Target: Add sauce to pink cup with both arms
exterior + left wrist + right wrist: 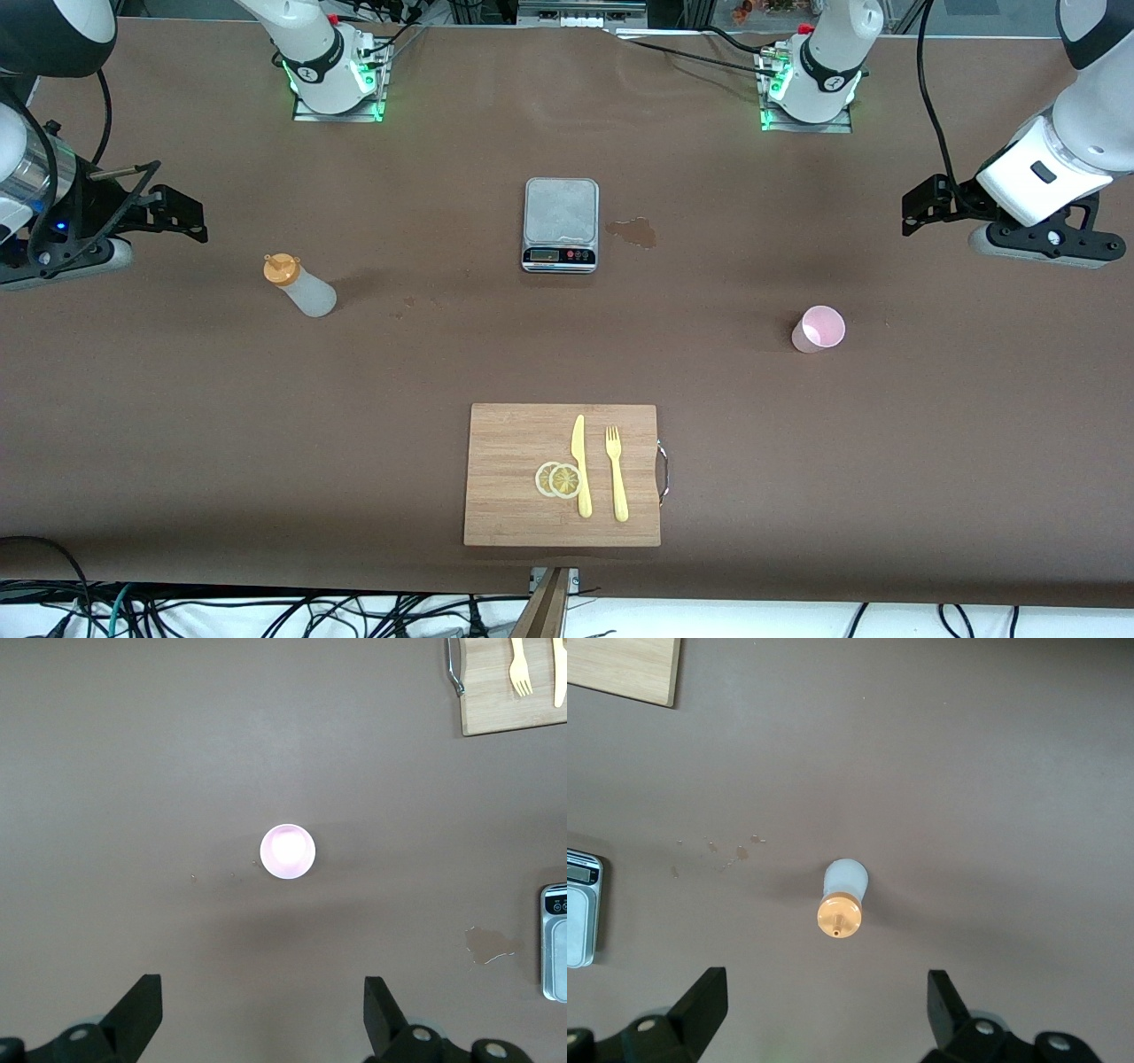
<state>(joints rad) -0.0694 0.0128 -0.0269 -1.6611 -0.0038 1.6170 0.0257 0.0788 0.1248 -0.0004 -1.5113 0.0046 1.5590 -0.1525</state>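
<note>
Both jaws apart. Right gripper (819, 1014): take soft, light sauce (301, 285) mid-body, 9 o'clock of scale (560, 224). Left gripper (263, 1014): pink cup (819, 329) tips easily, 4 o'clock.

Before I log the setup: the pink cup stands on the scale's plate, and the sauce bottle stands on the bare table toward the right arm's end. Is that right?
Not quite. The pink cup is not on the scale; it stands on the bare table toward the left arm's end, as the front view shows. The sauce bottle is as you say.
</note>
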